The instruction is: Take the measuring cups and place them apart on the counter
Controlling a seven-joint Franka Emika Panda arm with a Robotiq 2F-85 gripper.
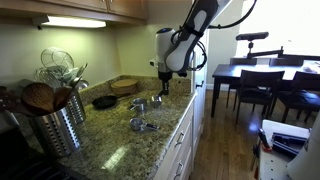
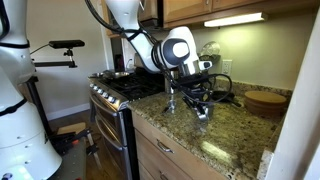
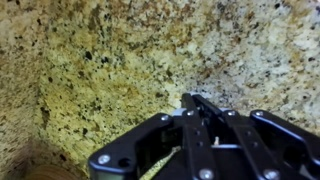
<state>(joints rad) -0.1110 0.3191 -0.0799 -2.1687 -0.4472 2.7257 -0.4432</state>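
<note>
While my pincer (image 1: 163, 75) hangs pressed together, pinching a measuring cup by its handle, the other measuring cups (image 1: 141, 104) lie on the counter (image 1: 115, 150) just below. Risk: descending shut could knock a cup aside, toward the edge.

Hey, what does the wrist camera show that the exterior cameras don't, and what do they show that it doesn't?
Only the wrist view: the gripper up close, jaws shut, over a bare patch of the counter. Only the exterior views: the measuring cups lying on the granite, the utensil canister, the black skillet and the dining table. Shared: the gripper and the speckled counter.
</note>
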